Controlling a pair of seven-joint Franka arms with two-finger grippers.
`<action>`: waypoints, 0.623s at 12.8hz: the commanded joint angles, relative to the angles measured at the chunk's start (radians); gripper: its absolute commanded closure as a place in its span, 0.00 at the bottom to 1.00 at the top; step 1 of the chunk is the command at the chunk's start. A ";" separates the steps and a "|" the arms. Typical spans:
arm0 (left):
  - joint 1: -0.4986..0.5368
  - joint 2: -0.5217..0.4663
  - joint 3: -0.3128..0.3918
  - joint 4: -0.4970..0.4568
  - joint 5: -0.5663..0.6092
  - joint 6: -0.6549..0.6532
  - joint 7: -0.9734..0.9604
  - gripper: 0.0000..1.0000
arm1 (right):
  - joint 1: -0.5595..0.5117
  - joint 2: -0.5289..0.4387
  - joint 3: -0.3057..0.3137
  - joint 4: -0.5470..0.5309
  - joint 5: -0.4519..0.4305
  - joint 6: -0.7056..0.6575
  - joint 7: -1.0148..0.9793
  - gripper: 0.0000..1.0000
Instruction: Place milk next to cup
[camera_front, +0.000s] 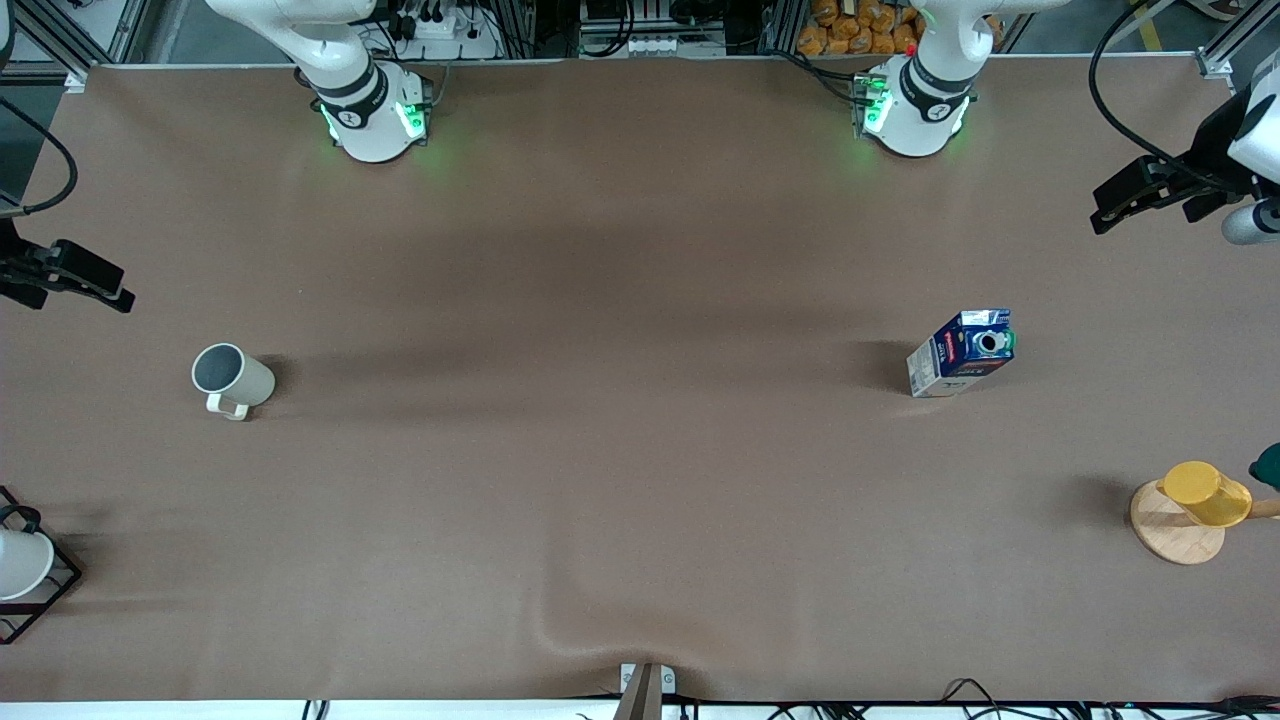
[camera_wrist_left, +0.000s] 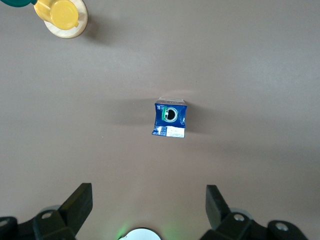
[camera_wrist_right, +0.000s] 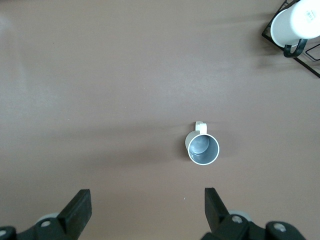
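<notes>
The milk (camera_front: 962, 352), a dark blue carton with a green-rimmed cap, stands upright on the table toward the left arm's end. It also shows in the left wrist view (camera_wrist_left: 170, 118). The cup (camera_front: 230, 378), a cream-white mug with a grey inside, stands toward the right arm's end, its handle pointing toward the front camera. It also shows in the right wrist view (camera_wrist_right: 202, 147). My left gripper (camera_front: 1112, 205) (camera_wrist_left: 149, 192) is open and empty, high over the table's end, apart from the milk. My right gripper (camera_front: 112, 288) (camera_wrist_right: 147, 195) is open and empty, high above the table, apart from the cup.
A yellow cup on a round wooden base (camera_front: 1195, 505) (camera_wrist_left: 62, 15) stands nearer the front camera than the milk, with a dark green thing (camera_front: 1268, 465) beside it. A white cup in a black wire frame (camera_front: 20, 565) (camera_wrist_right: 295, 22) stands nearer the front camera than the mug.
</notes>
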 joint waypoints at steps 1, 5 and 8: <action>0.000 -0.024 0.006 -0.023 -0.009 0.010 0.017 0.00 | 0.013 -0.002 -0.005 0.004 -0.002 0.002 0.015 0.00; 0.003 -0.011 0.015 -0.006 -0.011 0.020 0.057 0.00 | 0.011 -0.001 -0.005 0.004 0.002 0.002 0.017 0.00; 0.010 0.027 0.015 -0.010 -0.009 0.038 0.057 0.00 | 0.010 -0.001 -0.005 0.004 0.002 0.002 0.015 0.00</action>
